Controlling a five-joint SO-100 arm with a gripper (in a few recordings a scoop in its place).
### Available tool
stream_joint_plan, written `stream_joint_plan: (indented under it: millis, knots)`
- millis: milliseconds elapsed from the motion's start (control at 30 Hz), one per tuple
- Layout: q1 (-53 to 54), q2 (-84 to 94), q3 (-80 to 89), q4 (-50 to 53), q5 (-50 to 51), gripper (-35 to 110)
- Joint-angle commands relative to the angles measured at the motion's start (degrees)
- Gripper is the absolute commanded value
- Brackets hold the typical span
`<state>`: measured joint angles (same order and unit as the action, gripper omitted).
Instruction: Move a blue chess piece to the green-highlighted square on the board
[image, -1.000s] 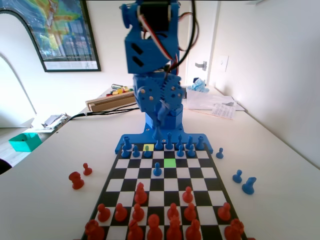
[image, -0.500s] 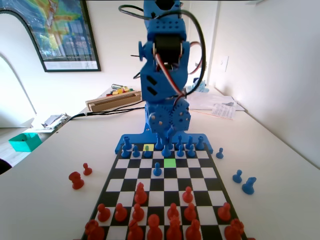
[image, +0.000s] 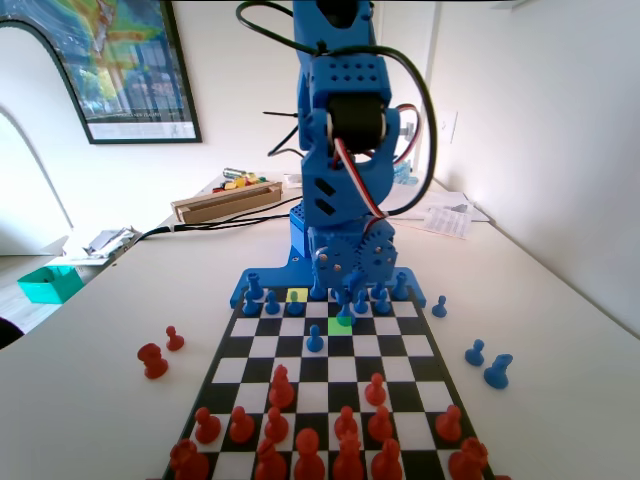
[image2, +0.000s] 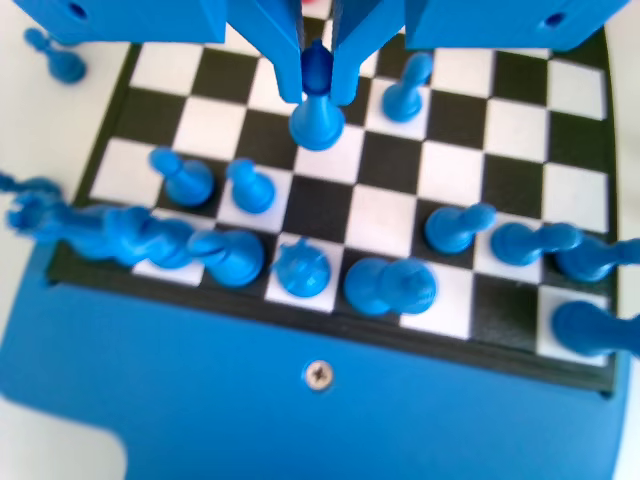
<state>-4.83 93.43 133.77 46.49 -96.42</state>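
My gripper (image2: 317, 75) hangs from the top edge of the wrist view with its two jaws pressed against the knob of the blue chess piece (image2: 317, 118), one on each flank; I am pinching the piece by its head. The piece's round base sits directly below my jaws, over a pale square of the board (image2: 590, 375), though whether it rests on that square or hovers just above it I cannot tell.

In the fixed view my gripper (image: 345, 300) is low at the far end of the board (image: 325, 372), and the held piece (image: 344, 317) stands over the green-highlighted square (image: 339, 326), most of which shows in front of its foot. I judge the step in hand to be the placing. The next move calls for setting the base flat on that square, spreading my jaws and rising straight up, so as not to tip the piece or brush the blue pieces just beside and behind it.

The fixed view gives the green colour and the yellow-green square (image: 297, 295) nearby; the wrist view shows no green tint, yet it shows my grip on the knob and the crowded back rows (image2: 300, 268) below my jaws, some pieces there leaning.
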Motion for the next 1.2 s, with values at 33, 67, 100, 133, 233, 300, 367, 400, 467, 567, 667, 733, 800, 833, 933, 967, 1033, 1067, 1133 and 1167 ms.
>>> stream_joint_plan:
  millis: [33, 67, 100, 133, 233, 300, 367, 400, 467, 567, 667, 733, 800, 833, 933, 967, 1033, 1067, 1133, 1167]
  knots:
    - [-0.88, 0.35, -2.20, -0.53, 0.35, 2]
    - [-0.88, 0.26, -1.85, -0.79, 0.26, 2]
    - [-0.70, 0.26, -1.49, -1.05, 0.09, 2]
    - [-0.53, 0.26, -1.14, -1.41, -0.09, 2]
    - [0.09, 0.26, -0.53, -2.46, -0.53, 2]
    - [0.53, 0.26, -0.35, -2.72, -0.70, 2]
    - [0.88, 0.26, -0.18, -2.90, -0.97, 2]
    - [1.14, 0.26, -0.09, -2.99, -1.14, 2]
    - [1.49, 0.26, 0.44, -3.08, -1.58, 2]
    - [1.85, 0.26, 1.58, -3.78, -2.11, 2]
    - [2.02, 0.26, 2.64, -4.31, -2.37, 2]
    - [2.02, 0.26, 2.99, -4.66, -2.46, 2]
    - [2.02, 0.26, 2.99, -4.75, -2.46, 2]
    - [2.02, 0.26, 2.99, -4.75, -2.46, 2]
    - [2.02, 0.26, 2.81, -4.92, -2.37, 2]
    - [2.02, 0.26, 2.72, -5.10, -2.11, 3]
    - [2.02, 0.26, 2.64, -5.19, -2.11, 4]
    - [2.02, 0.26, 2.64, -5.19, -2.29, 5]
    - [2.02, 0.26, 2.72, -5.19, -2.37, 8]
    - [2.02, 0.26, 2.72, -5.19, -2.46, 9]
